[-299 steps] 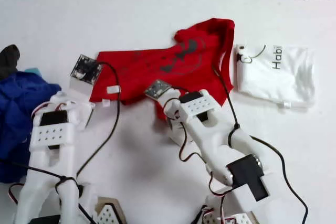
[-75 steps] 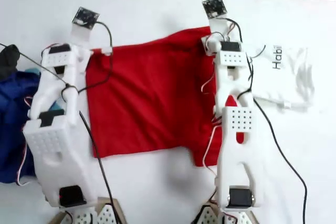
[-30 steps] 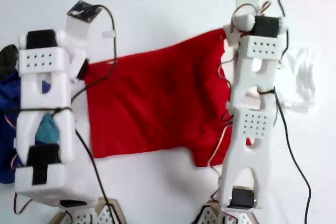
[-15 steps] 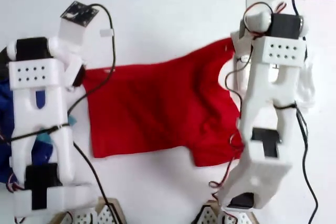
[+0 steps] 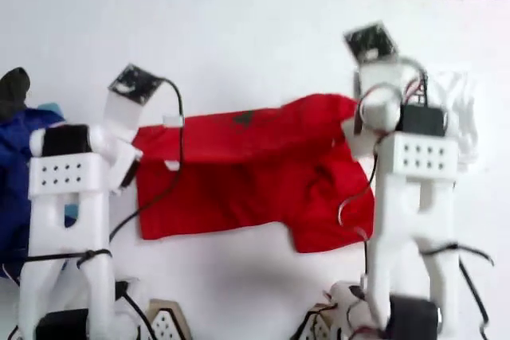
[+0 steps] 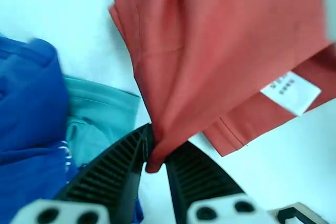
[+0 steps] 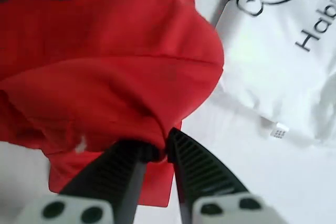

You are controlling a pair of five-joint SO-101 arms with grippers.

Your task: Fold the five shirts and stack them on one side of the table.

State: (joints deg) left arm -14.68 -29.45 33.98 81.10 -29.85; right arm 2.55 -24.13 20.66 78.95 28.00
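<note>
Red shirt (image 5: pixel 239 173) between both arms' jaws

dark lettering (image 7: pixel 314 31) on white shirt (image 7: pixel 278 82); small white label (image 6: pixel 290 92) on red shirt (image 6: pixel 236 35), print illegible.

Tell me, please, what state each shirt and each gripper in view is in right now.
red shirt: partly folded over itself, pinched at two spots.
left gripper: shut on the red shirt.
right gripper: shut on the red shirt.
white shirt: folded, lying flat.
blue shirt: unfolded, bunched in a heap.
teal shirt: unfolded, crumpled against the blue shirt.
</note>
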